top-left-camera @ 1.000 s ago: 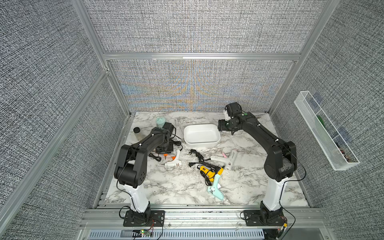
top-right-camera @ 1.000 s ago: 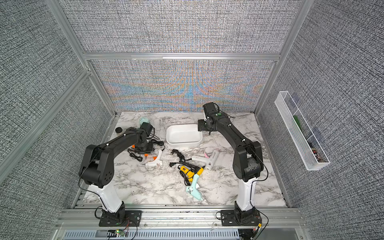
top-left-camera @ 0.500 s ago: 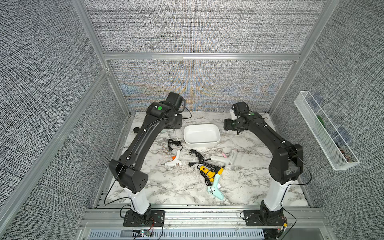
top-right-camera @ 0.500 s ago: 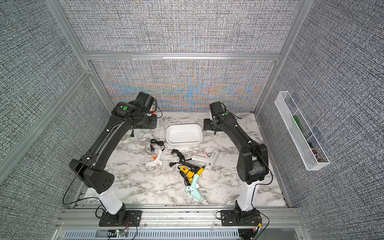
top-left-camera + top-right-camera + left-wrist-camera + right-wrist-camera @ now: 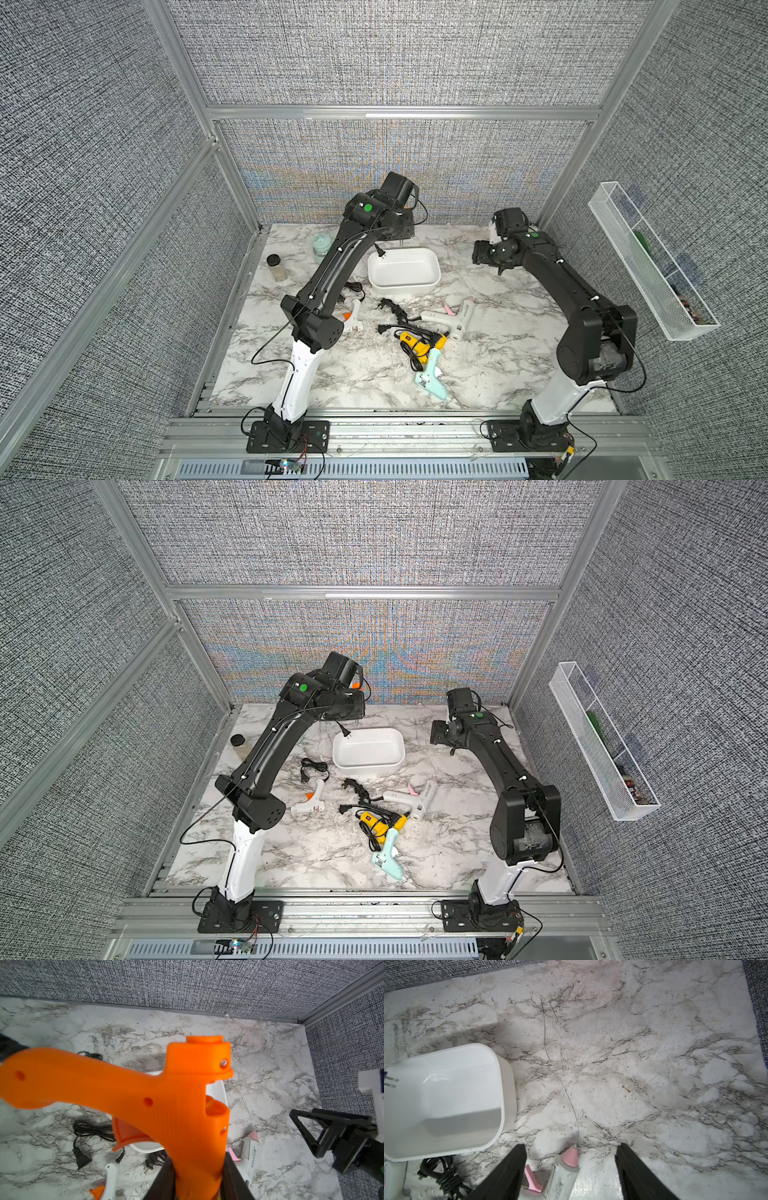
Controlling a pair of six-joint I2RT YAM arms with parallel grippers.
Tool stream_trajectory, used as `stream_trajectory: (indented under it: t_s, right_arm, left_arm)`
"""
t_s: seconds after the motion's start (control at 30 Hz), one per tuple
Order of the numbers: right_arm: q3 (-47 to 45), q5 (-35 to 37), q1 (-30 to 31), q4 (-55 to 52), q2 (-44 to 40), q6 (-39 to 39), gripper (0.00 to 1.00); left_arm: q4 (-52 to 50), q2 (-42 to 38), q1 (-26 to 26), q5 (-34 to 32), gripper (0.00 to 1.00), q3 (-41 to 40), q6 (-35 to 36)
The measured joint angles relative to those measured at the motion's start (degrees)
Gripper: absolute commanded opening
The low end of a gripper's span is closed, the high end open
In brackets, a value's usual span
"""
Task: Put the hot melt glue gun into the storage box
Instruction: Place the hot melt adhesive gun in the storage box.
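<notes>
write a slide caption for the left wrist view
Left gripper holds an orange glue gun above the marble table, the white storage box partly hidden behind it.

Our left arm (image 5: pixel 332 270) is up high, and our left pincer (image 5: pixel 197 1169) squeezes an orange glue gun (image 5: pixel 176 1095) between its fingers. Our right pincer (image 5: pixel 571 1147) hangs lower, fingers spread wide.

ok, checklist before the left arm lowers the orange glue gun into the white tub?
1. Left claw clamped on orange plastic hot melt glue gun: ok.
2. Nothing in shallow white plastic storage box: ok.
3. Gun centred over box: cannot tell.
4. Dangling black plug clear of box rim: cannot tell.
5. Right claw open, empty, beside box: ok.
</notes>
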Motion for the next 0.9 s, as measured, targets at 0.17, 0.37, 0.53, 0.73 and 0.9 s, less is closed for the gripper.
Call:
stream_trajectory:
  t_s: [0.17,0.37,0.53,0.73,0.9]
  right_arm:
    - [-0.9,-0.1,-0.8,0.2,-0.1,-0.1,0.73]
    - [-1.4,-0.7,-1.0,1.2,-0.5,-0.1,0.74]
    - [-2.2,-1.2,-1.3,1.4,-0.7,-0.1,0.74]
    - [-3.3,-1.4,-1.3,1.6,-1.2,-0.1,0.73]
    - [-4.3,-1.6,-1.4,2.0,-1.6,-0.1,0.74]
  left_arm:
    - [2.1,0.5,-2.9,2.4,0.18,-4.4,-2.3]
    - [3.5,2.6,-6.8,4.1,0.18,-3.2,-2.7]
    - [3.7,3.4,-7.0,3.6,0.18,-3.9,-4.0]
    - [5.9,5.2,-5.7,2.5,0.17,-9.7,-4.6]
    - [10.6,7.6,-3.8,2.4,0.16,-15.8,-6.0]
